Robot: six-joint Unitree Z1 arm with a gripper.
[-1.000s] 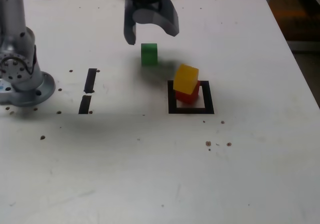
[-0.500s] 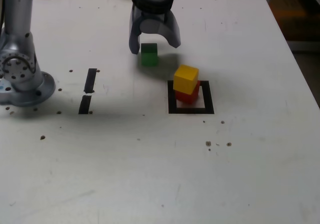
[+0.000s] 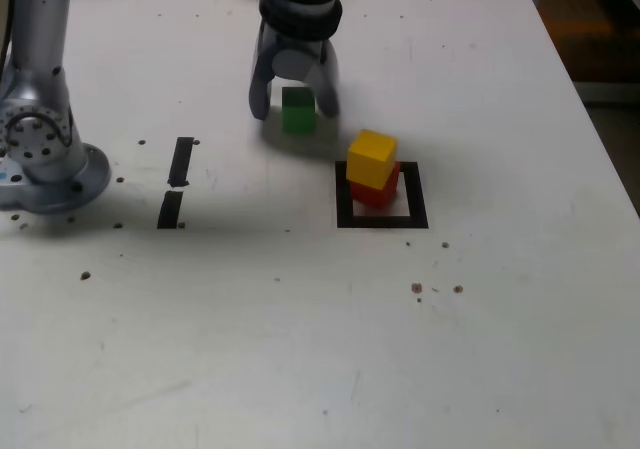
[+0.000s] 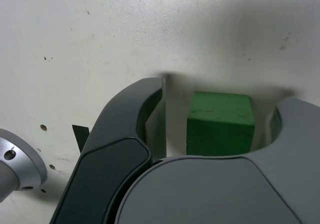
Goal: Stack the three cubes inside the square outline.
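Exterior view: the green cube (image 3: 298, 109) sits on the white surface (image 3: 300, 329), outside the square outline (image 3: 381, 195) and up and toward the exterior view's left of it. The hand (image 3: 293, 101) stands over the cube with one finger on each side, lowered around it. In the wrist view the green cube (image 4: 220, 123) lies between the fingers (image 4: 125, 134); a clear gap shows on one side, while the other side looks close or touching, so the hand is partly closed and a firm hold cannot be told. Inside the outline, the yellow cube (image 3: 372, 158) rests on the red cube (image 3: 377, 189), slightly skewed. Two short black tape strips (image 3: 176, 181) lie end to end with a small gap toward the exterior view's left, near the arm's base (image 3: 45, 164).
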